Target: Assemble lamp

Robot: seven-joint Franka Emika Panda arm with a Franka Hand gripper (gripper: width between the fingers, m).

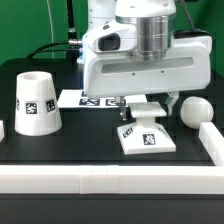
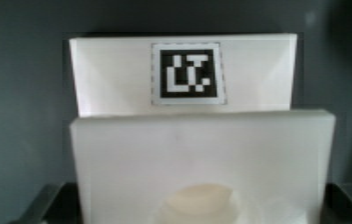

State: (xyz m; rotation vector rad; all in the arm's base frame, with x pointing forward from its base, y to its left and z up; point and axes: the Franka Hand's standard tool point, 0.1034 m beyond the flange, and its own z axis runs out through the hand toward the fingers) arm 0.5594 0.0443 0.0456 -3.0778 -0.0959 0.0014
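The white lamp base [image 1: 146, 132] lies on the black table under the arm, with a tag on its sloped side. My gripper [image 1: 146, 104] is lowered over it, one finger on each side of the raised socket block. In the wrist view the base [image 2: 185, 110] fills the frame, its tag at the far end and its round socket [image 2: 199, 196] between the dark fingers [image 2: 50, 203], which press against its two sides. The tapered shade [image 1: 35, 101] stands upright at the exterior view's left. The ball-headed bulb [image 1: 192, 110] lies at the exterior view's right.
The marker board [image 1: 84, 100] lies flat behind the base, between it and the shade. A white rail [image 1: 90, 177] runs along the table's front edge, and another [image 1: 211, 140] along the exterior view's right side, near the bulb.
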